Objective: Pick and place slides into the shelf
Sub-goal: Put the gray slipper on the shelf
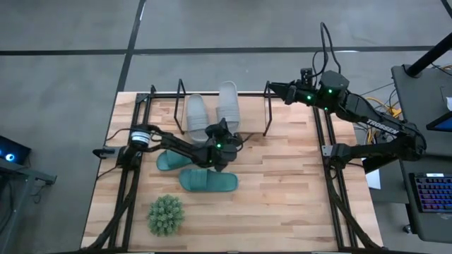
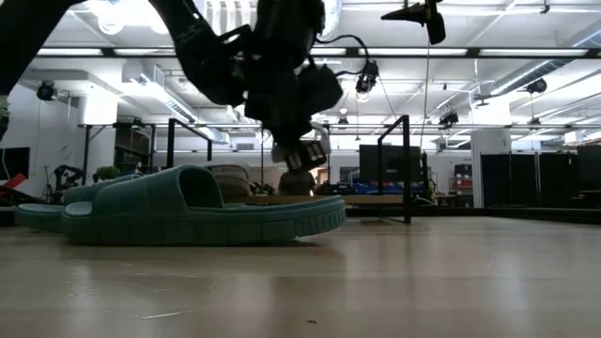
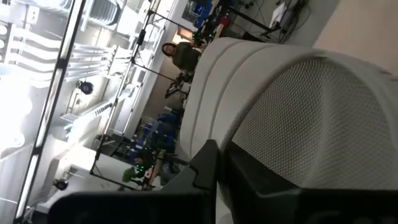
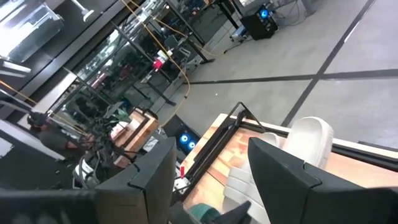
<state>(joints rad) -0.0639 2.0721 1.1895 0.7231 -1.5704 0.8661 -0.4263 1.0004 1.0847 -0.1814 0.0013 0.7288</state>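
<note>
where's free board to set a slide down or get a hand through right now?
Free: the wood between the shelf's right end loop and the right frame rail, and the front-right board right of the teal slide. A smaller patch lies left of the plant. Crowded: centre-left, where the left gripper sits by the grey slides and second teal slide.

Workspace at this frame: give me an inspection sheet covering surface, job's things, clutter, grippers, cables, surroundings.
Surface: wood table, bare on its right side.
Job's things: two grey slides in the shelf; two teal slides on the table.
Clutter: spiky green plant near the front edge.
Grippers: left gripper shut at the toe of a grey slide; right gripper open, above the shelf's right end.
Cables: black cable looping off the right arm.
Surroundings: grey floor; keyboard at right.
</note>
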